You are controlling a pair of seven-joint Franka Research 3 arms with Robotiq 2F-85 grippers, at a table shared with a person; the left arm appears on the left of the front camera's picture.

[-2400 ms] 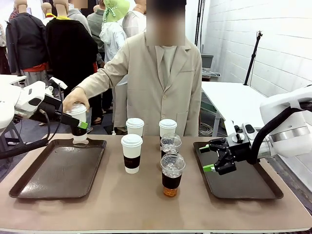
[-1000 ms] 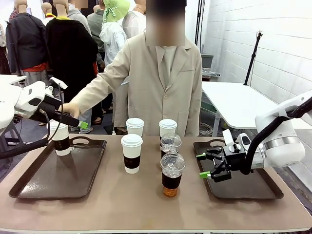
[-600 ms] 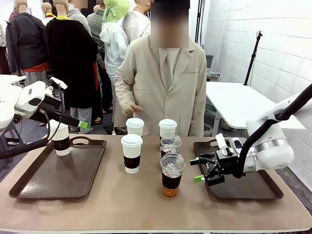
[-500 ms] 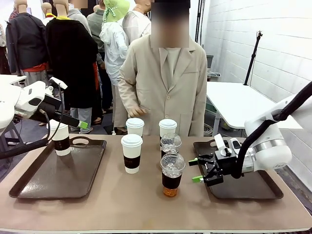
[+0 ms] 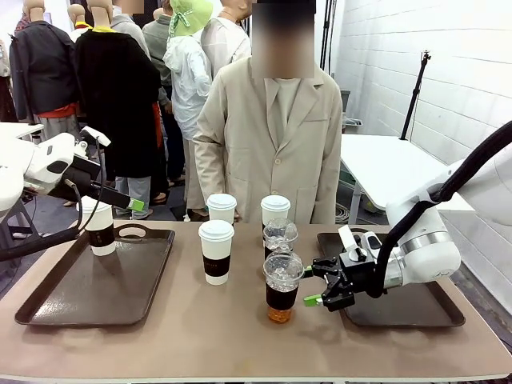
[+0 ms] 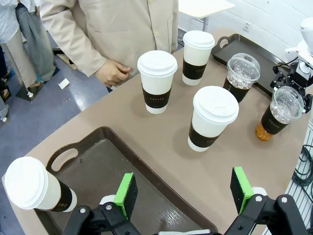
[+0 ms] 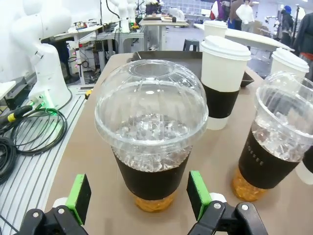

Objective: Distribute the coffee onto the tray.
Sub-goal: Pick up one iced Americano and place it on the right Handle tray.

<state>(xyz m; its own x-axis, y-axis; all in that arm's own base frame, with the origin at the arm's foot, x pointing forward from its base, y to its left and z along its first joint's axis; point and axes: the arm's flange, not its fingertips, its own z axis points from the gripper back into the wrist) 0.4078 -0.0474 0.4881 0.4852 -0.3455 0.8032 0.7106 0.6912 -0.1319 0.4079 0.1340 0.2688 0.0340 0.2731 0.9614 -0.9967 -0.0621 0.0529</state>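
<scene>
The right gripper (image 5: 311, 282) stood wide open and empty, level with the dark band of the nearest iced coffee (image 5: 282, 286). It was just beside that cup, on the side facing the right tray (image 5: 416, 308). In the right wrist view the dome-lidded cup sat centred ahead of the two green pads (image 7: 198, 194). It was near, but whether the pads already flanked the cup wall or stopped just short was hard to tell from that angle. The second iced coffee (image 5: 280, 237) stood close behind the first, and three paper cups (image 5: 217, 251) were grouped beside and behind them in mid-table. The left gripper (image 6: 183, 193) hung open over the left tray (image 5: 96, 292), holding nothing. One served paper cup (image 5: 98, 228) stood at that tray's far corner, by the handle.

The step in hand looked like the grasp of the front iced cup. To do it well, the gripper should probably go in level until the pads sit on the dark band, well below the dome. It should then close gently, since thin clear plastic is likely to buckle and could pop the lid. The cup should be lifted straight up before it swings toward the right tray, because its neighbour is close enough to clip. It should stay upright throughout and be set down on the tray's flat floor, not its rim.
</scene>
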